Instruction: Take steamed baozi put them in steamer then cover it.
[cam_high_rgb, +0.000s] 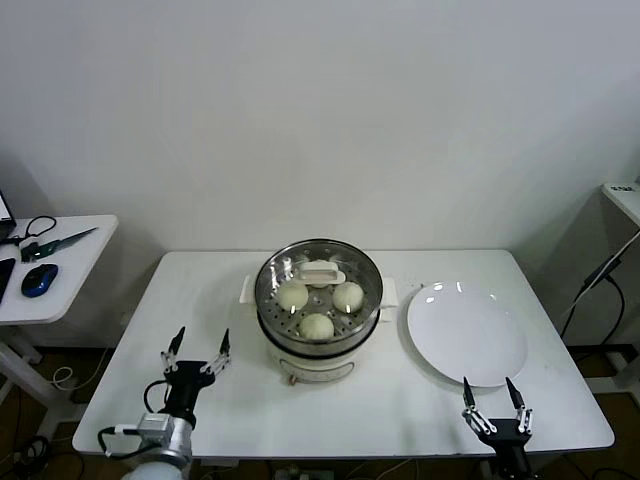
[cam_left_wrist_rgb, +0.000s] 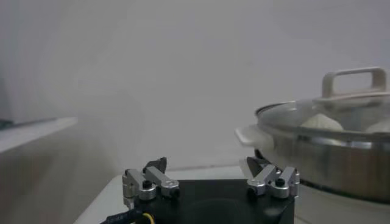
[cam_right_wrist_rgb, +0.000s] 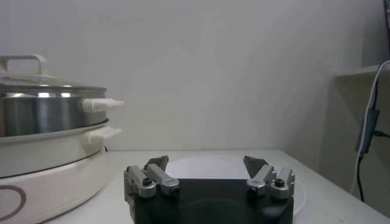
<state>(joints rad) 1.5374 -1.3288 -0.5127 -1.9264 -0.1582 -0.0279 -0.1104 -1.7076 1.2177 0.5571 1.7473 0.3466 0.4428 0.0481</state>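
The steamed baozi (cam_high_rgb: 317, 325) sit inside the steamer (cam_high_rgb: 318, 335) at frame centre, the cover (cam_high_rgb: 320, 272) already on; nothing seems left. Left gripper (cam_high_rgb: 197, 351) and right gripper (cam_high_rgb: 493, 396), lower corners, gape wide, empty.

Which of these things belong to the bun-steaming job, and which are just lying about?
Job: steamed baozi, inside the steamer; cover on top.
Lying about: white plate, bare; blue mouse and cables on the side desk.

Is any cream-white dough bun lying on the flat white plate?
No, the flat white plate is bare, and the cream-white dough buns sit inside the shiny steel steamer under the clear glass lid.
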